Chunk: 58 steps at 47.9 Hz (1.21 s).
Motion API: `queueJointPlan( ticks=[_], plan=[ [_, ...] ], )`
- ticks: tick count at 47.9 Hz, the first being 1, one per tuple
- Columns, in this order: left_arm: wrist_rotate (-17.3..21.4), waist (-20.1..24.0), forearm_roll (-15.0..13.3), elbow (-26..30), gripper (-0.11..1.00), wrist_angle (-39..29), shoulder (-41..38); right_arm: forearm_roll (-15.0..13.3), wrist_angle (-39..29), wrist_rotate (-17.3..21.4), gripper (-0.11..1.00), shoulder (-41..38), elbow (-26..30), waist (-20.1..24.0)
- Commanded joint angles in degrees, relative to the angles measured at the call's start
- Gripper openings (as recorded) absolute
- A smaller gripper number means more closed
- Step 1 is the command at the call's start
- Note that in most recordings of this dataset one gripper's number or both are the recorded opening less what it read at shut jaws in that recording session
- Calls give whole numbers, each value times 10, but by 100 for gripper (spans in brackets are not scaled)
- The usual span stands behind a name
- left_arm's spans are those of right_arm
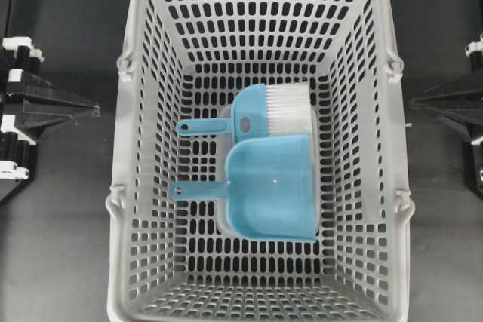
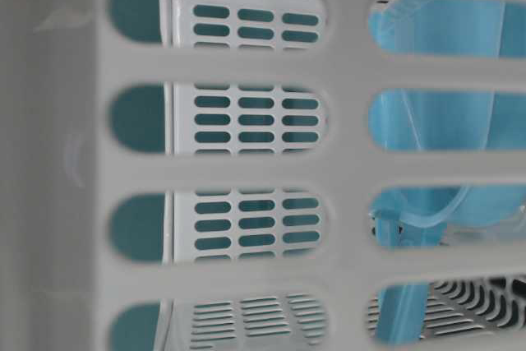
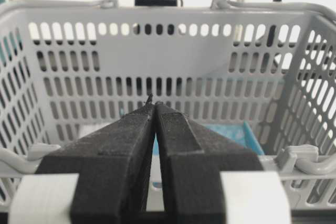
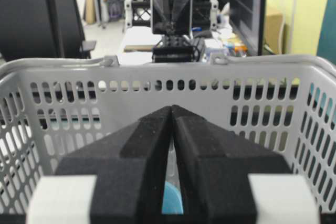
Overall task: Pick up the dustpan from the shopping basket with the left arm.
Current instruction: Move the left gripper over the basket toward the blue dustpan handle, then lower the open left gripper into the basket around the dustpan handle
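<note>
The light blue dustpan (image 1: 272, 186) lies on a clear container in the grey shopping basket (image 1: 125, 148), with its thin handle (image 1: 196, 188) pointing left. It also shows in the left wrist view (image 3: 226, 132) and through the basket slots in the table-level view (image 2: 444, 121). My left gripper (image 1: 95, 109) is shut and empty, outside the basket's left wall; its tips (image 3: 155, 104) meet in front of the basket rim. My right gripper (image 1: 413, 102) is shut and empty, outside the right wall, with its tips (image 4: 172, 107) touching.
A blue hand brush (image 1: 253, 115) with white bristles (image 1: 290, 107) lies just behind the dustpan, its handle also pointing left. A clear container edge (image 1: 223, 220) shows under the dustpan. The basket's tall slotted walls (image 3: 157, 56) stand between both grippers and the dustpan.
</note>
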<state>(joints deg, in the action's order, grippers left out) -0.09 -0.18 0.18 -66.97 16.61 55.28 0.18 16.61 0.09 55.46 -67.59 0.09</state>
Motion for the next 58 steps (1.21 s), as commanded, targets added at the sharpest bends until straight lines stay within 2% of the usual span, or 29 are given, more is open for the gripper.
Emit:
queueJointPlan(
  ticks=[1,5,10,18,24,31,53,58],
  plan=[
    [-11,-2,24,37,6,-25,-2,1,4,9,0,-4,11,6],
    [-18,-4,24,73,0,-79,-6,5,-2,11,0,-1,11,11],
    [-20,-4,24,129,0,-166,-25,5,-14,21,0,4,14,15],
    [-17,-3,23,247,0,-344,-68,5,-44,32,0,16,21,20],
    [-17,-7,24,319,0,-427,-112,5,-67,32,0,24,27,21],
    [-16,-16,24,387,0,-489,-175,5,-87,32,0,33,30,21],
    [-20,-39,24,533,0,-612,-371,5,-113,25,1,39,29,11],
    [-22,-39,24,563,0,-651,-413,5,-113,26,12,40,29,9]
  ],
)
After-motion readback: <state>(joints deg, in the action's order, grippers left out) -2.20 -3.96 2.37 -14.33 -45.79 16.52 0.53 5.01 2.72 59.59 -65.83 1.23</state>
